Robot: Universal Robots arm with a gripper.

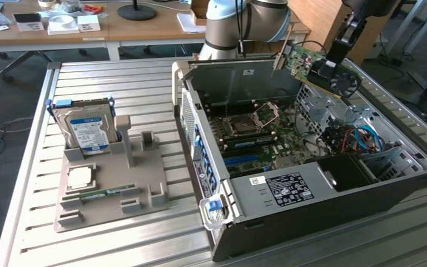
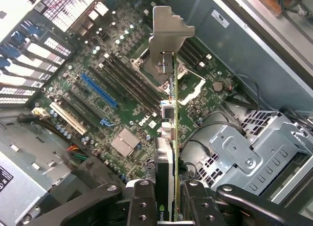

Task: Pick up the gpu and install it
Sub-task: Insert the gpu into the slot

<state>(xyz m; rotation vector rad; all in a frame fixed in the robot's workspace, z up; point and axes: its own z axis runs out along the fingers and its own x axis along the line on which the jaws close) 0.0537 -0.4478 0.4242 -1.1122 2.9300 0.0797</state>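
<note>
gripper (image 2: 165,199) fingers clamp the gpu (image 2: 167,113) edge-on above the motherboard (image 2: 122,103); best held upright and squared with the blue slot (image 2: 99,90)

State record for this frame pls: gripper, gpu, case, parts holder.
gripper: shut on gpu
gpu: held in the air over the motherboard, not seated
computer case: open, lying on its side
parts holder: on the exterior view's left of the case; hard drive upright, memory stick in it
</note>
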